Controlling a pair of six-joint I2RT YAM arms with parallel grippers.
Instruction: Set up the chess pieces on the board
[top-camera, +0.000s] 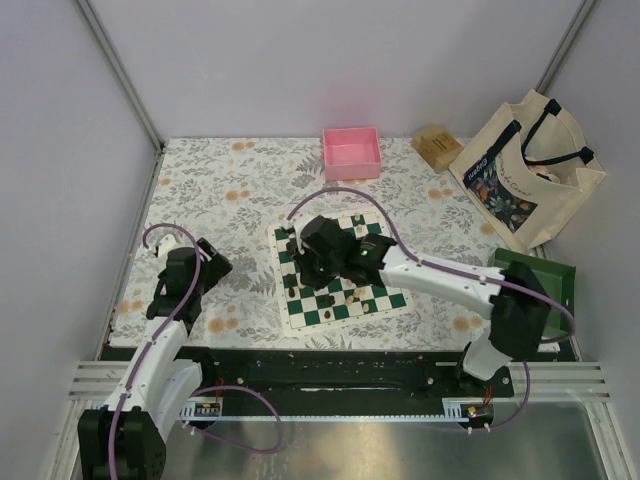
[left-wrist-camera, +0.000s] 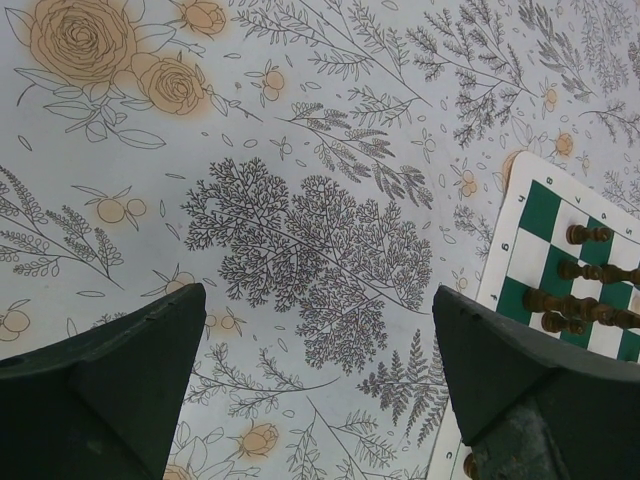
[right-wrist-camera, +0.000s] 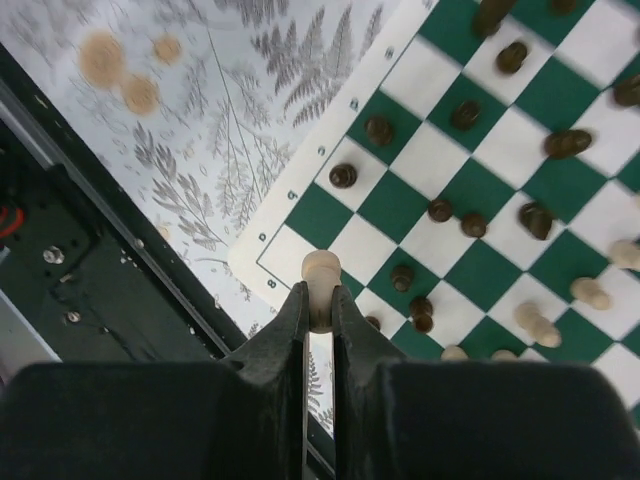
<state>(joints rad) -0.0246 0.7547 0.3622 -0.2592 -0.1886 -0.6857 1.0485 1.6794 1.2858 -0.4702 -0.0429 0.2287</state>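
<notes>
So my right pincer (right-wrist-camera: 320, 300) is clamped shut on a cream pawn-looking piece (right-wrist-camera: 321, 270): round head poking out past the fingertips, body pinched between the jaws. It hangs right at the corner of the board (right-wrist-camera: 452, 190), by the edge marked 8. Its base is well above the mat, not touching it. From the pincer, the nearest dark pieces (right-wrist-camera: 343, 176) sit at about 2 to 3 o'clock, scattered over the squares, a few of them tipped over. A little bunch of other cream pieces (right-wrist-camera: 590, 292) lies out at 3 o'clock. The floral tablecloth (right-wrist-camera: 200, 150) is at 10 o'clock and the black base rail (right-wrist-camera: 90, 300) at 9. My take on doing this bit right: centre the pawn over one square, go straight down, and only let go once the base sits flat. Then lift straight up so the fingers don't drag it over, because the dark ones at 2 o'clock are near enough to bump. My left pincer (left-wrist-camera: 320, 340) is wide open with nothing in it, parked over the tablecloth, with the board's edge at its 2 o'clock.
</notes>
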